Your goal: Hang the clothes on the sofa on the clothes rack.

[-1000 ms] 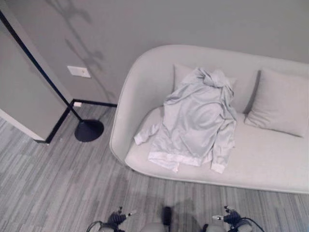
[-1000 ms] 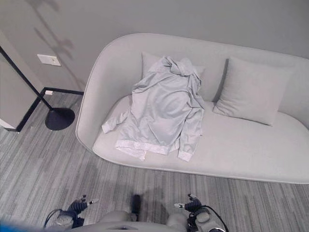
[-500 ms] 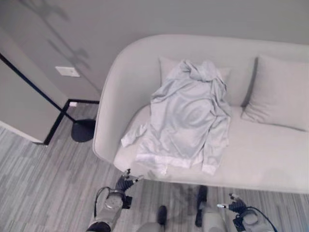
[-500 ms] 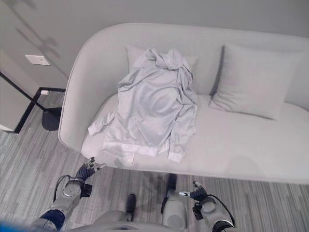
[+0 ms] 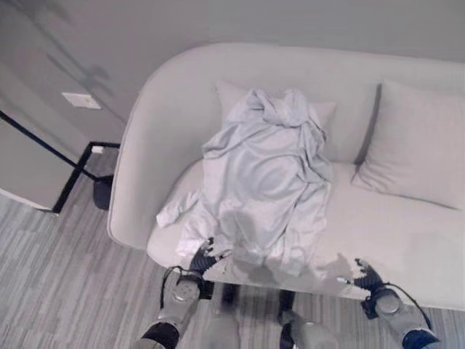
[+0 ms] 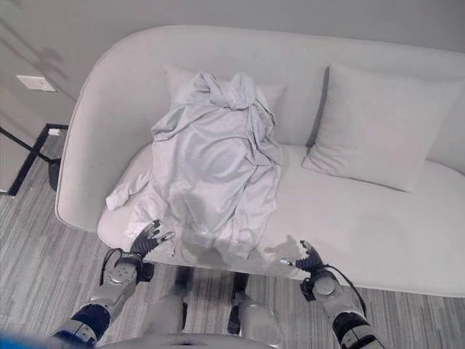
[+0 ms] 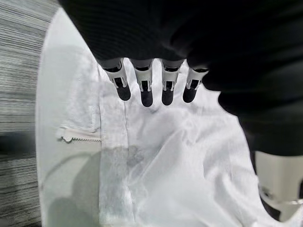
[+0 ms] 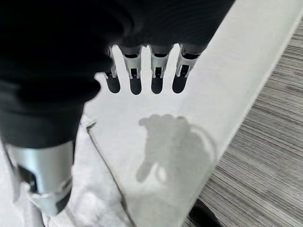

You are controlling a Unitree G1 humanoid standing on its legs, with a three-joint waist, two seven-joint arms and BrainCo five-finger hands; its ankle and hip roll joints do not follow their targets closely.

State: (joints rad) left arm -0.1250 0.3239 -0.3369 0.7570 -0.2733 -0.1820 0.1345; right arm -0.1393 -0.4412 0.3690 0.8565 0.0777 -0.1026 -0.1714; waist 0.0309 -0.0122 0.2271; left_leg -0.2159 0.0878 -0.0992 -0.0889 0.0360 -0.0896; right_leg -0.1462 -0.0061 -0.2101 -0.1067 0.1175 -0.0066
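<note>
A pale grey jacket (image 5: 261,182) lies spread on the light grey sofa (image 5: 290,62), its top draped over a back cushion and its hem near the seat's front edge. My left hand (image 5: 207,258) is at that hem, open. In the left wrist view its straight fingers (image 7: 147,94) hover just over the jacket (image 7: 180,165), near the zip end (image 7: 78,137). My right hand (image 5: 363,276) is open over the bare seat front, to the right of the jacket. Its fingers (image 8: 137,82) are straight above the seat (image 8: 189,118), with jacket cloth (image 8: 94,198) beside the thumb.
A second cushion (image 5: 414,145) leans on the sofa's back at the right. A black pole (image 5: 43,145) on a round base (image 5: 102,190) stands left of the sofa by a wall corner. Grey striped carpet (image 5: 58,276) runs in front.
The camera has moved closer to the sofa. Both hands have come forward to the seat's front edge, the left one reaching the jacket's hem.
</note>
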